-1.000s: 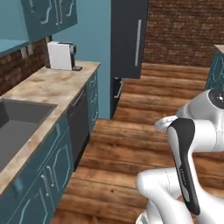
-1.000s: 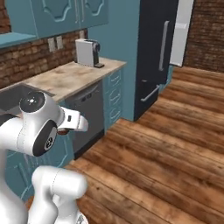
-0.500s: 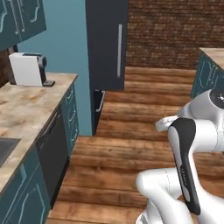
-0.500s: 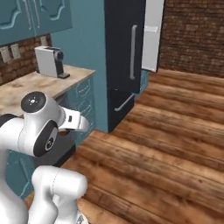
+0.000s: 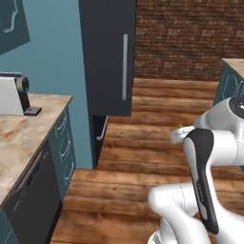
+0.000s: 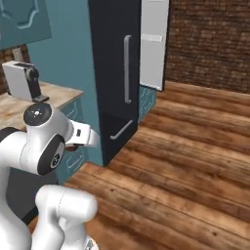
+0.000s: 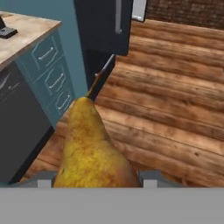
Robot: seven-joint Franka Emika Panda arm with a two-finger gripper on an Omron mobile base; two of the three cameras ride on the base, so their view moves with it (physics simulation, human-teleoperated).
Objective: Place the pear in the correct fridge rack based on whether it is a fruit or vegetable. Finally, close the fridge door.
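One pear (image 7: 92,148) sits clamped in the pincer (image 7: 94,177), fridge (image 7: 105,24) door open.

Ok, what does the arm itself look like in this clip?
A glossy white, rounded arm with a dark strip along one link and a dark round joint cap marked by a small ring. The tool shows two small grey finger tips. No cables visible.

The pear (image 7: 92,148), golden-brown and speckled, sits clamped between the fingers, its thin stem pointing toward twelve o'clock in the hand view.
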